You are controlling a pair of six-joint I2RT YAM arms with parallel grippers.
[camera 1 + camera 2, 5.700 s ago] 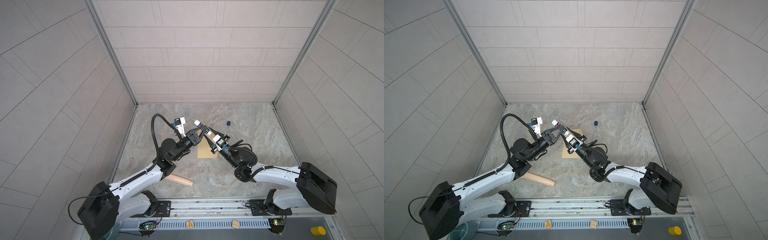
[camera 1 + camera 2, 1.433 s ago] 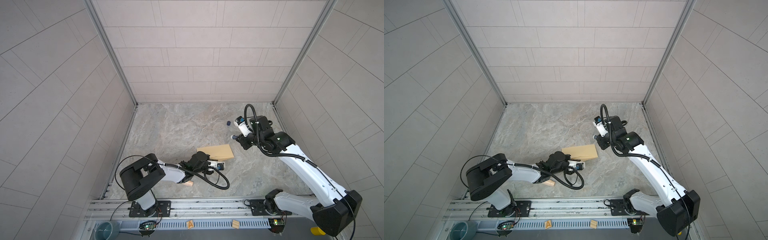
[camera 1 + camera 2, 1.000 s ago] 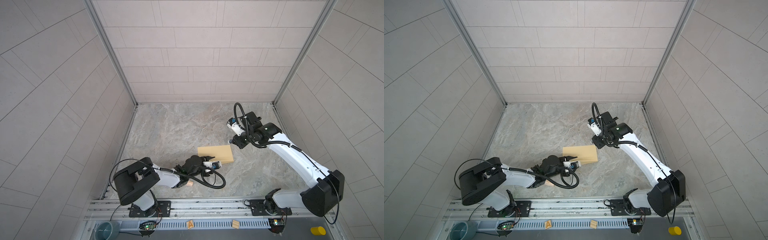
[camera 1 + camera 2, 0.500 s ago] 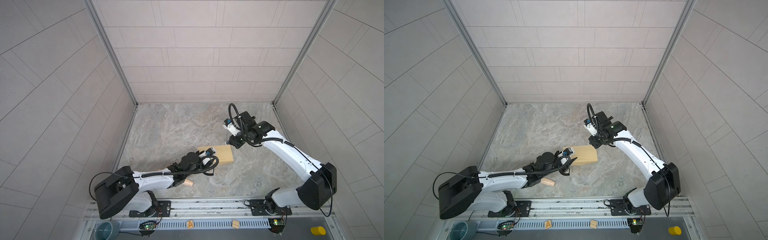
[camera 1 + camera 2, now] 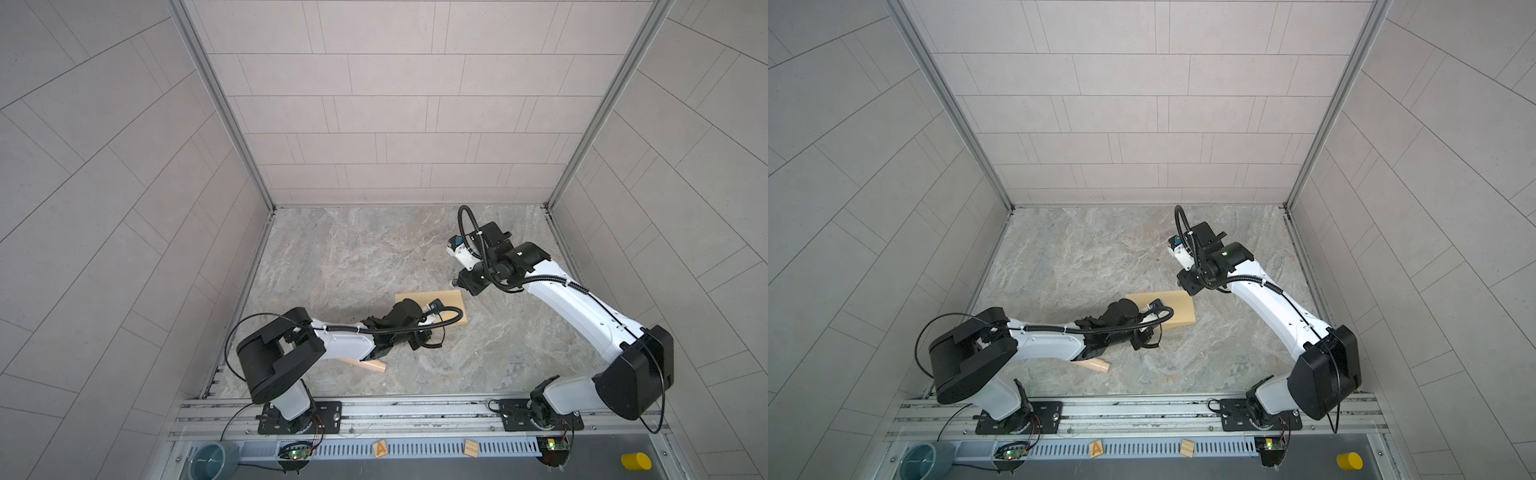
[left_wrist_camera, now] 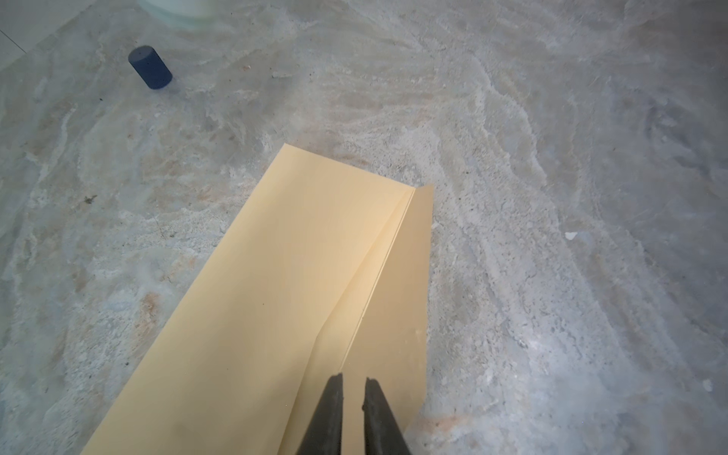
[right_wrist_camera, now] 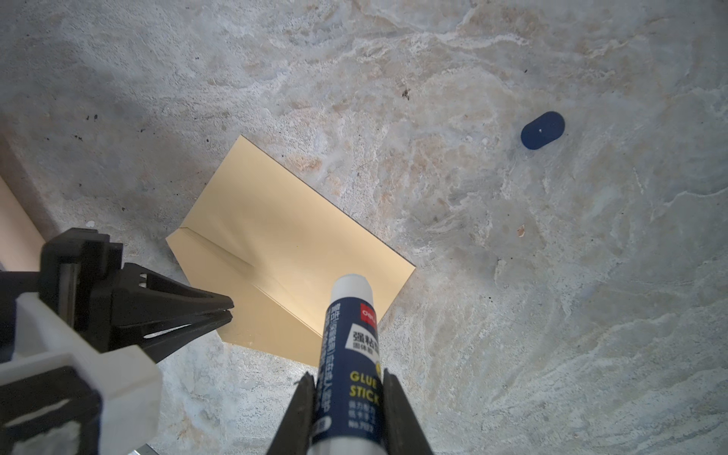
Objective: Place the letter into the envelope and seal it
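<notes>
Left pincer [image 7: 229,311] just squeezed nearly shut on the envelope [image 7: 283,228] flap. Right pincer [image 7: 346,376], clamped on the uncapped glue stick [image 7: 352,315], has swung in with that flap just ahead of it. Gluing's next, I reckon.

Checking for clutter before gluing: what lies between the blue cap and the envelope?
Nothing: only bare stone tabletop runs between the blue cap and the envelope, seen plainly in the right wrist view.

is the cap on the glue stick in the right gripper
No, the glue stick in the right gripper shows a bare white tip, and the dark blue cap lies apart on the table.
</notes>
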